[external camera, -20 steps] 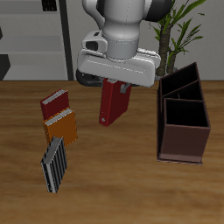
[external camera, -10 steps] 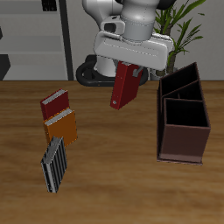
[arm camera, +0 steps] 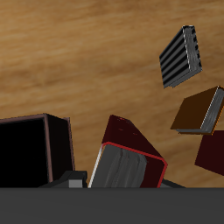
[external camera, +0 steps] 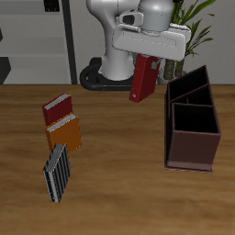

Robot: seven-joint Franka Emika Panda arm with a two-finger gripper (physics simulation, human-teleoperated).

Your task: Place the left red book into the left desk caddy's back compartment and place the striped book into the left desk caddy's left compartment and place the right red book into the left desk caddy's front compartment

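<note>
Left red book [external camera: 146, 79] carried caddyward, pincer [external camera: 149, 57] clamped

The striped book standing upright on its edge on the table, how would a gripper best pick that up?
Probably from straight above, closing across its narrow width near one end. The striped book stands upright on its edge with both sides free, and the orange book sits close only at its far end, so the end nearer the table's front edge looks easiest.

Table [external camera: 110, 165]: wood-grain, matt, smooth. Left red book [external camera: 145, 79] in the gripper [external camera: 147, 57]: matt red cover, pale paper page block. Left desk caddy [external camera: 191, 124] beside it: dark maroon, matt, plain walls. Striped book [external camera: 57, 173], farthest off: matt banded cover. Gripper body: light grey, smooth plastic look.
</note>
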